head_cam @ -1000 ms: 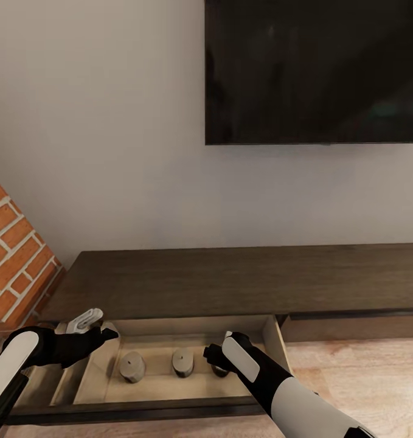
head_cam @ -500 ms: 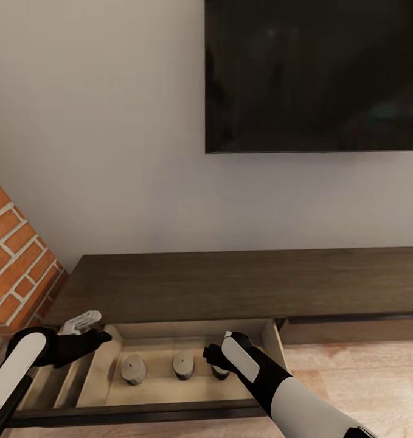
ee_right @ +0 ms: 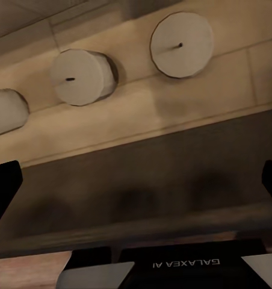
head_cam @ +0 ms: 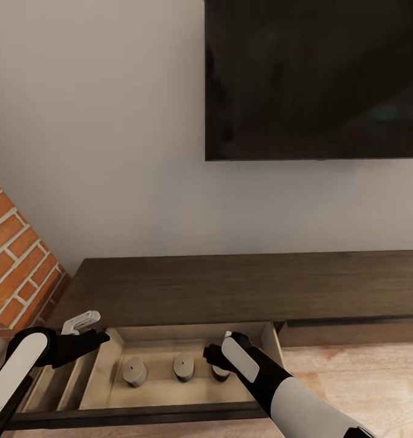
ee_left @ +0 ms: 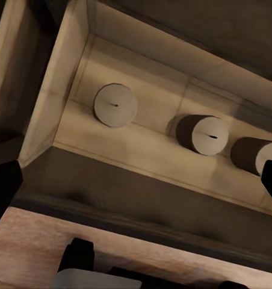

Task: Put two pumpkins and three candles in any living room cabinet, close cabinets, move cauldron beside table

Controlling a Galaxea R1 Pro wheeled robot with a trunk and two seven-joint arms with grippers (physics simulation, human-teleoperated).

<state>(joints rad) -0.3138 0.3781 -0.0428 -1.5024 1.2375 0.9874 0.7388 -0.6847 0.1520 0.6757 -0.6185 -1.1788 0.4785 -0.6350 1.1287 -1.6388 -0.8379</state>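
**Open console drawer holding three candles**

The long, low dark brown wooden cabinet (head_cam: 242, 286) has one pale beige drawer (head_cam: 170, 392) pulled out at the head view's 6 o'clock. Three short dark-sided candles with flat pale tops stand in a row inside, apart from each other and from the drawer walls: left candle (head_cam: 134, 371), middle candle (head_cam: 183, 367), right candle (head_cam: 221, 372), the last partly hidden by the right gripper (head_cam: 213, 354). The left gripper (head_cam: 87, 325) hovers over the drawer's left wall. Each gripper's fingers stand spread in its wrist view. A red brick wall (head_cam: 14, 267) borders the cabinet at 9 o'clock; a black television (head_cam: 315, 79) hangs at 1 o'clock, cut off.
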